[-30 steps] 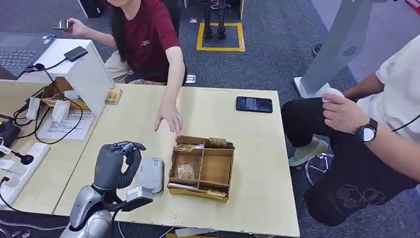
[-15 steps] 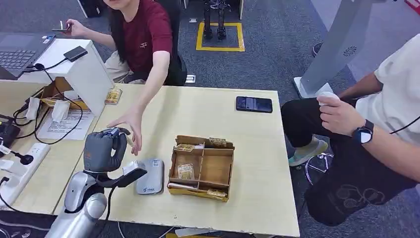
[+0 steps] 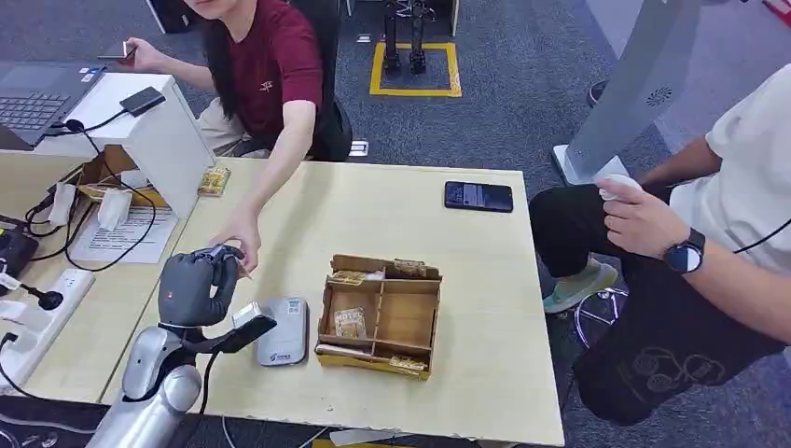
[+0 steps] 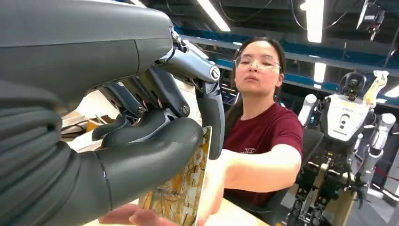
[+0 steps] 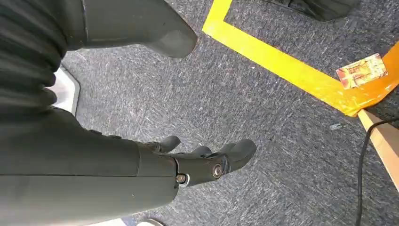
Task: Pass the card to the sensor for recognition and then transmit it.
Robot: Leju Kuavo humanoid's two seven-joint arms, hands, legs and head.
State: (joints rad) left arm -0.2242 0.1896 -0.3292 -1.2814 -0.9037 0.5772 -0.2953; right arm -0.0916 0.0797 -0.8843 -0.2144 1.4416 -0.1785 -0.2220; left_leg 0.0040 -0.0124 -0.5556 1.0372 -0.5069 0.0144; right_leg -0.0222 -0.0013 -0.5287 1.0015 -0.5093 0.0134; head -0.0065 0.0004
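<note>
Card between robot hand and person's hand — sensor nearby

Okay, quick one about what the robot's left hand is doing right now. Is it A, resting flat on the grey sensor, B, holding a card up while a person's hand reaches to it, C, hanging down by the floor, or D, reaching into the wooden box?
B: the left robot hand pinches the card between thumb and fingers, raised above the table, and the person's hand is at it.

Left hand raised gripping, right hand hanging
</note>
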